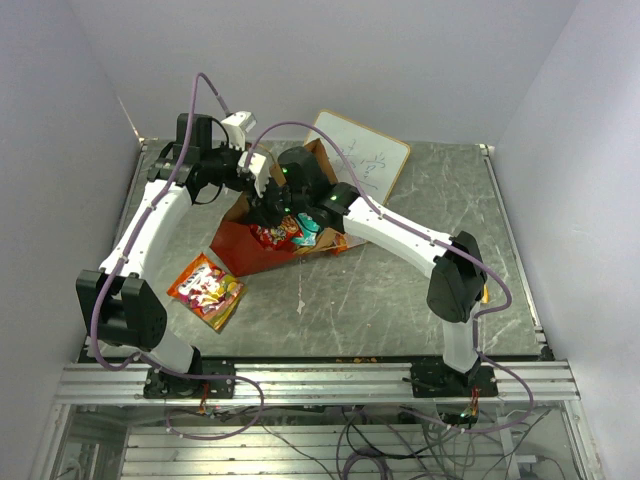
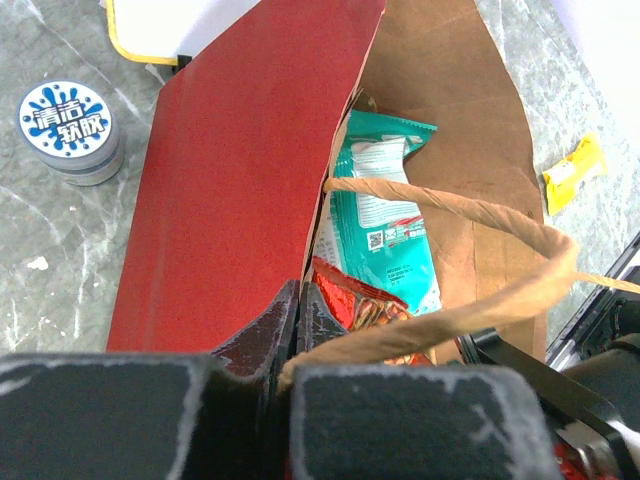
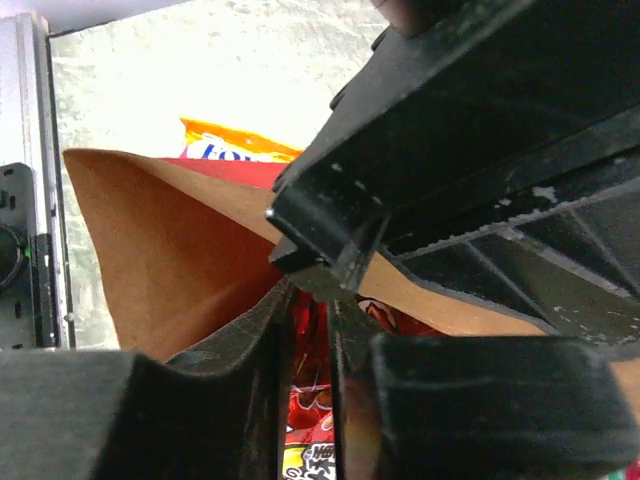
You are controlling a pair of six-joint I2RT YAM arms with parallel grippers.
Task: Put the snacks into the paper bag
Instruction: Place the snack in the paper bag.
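The paper bag [image 1: 238, 245] lies on its side, red outside and brown inside, with its mouth toward the right arm. My left gripper [image 2: 298, 302] is shut on the edge of the bag's red wall [image 2: 230, 190], holding the mouth up. A teal packet [image 2: 385, 205] and a red packet [image 2: 358, 305] lie inside. My right gripper [image 3: 310, 300] reaches into the bag's mouth [image 3: 160, 250]. Its jaws stand a narrow gap apart, and the red packet [image 3: 312, 400] shows between them. An orange snack packet [image 1: 207, 290] lies on the table in front of the bag.
A white writing board [image 1: 365, 162] leans behind the bag. A round blue-and-white tin [image 2: 70, 128] stands to the bag's left. A small yellow bar [image 2: 575, 172] lies on the table by the right arm. The bag's loop handle [image 2: 480, 215] arches over its mouth.
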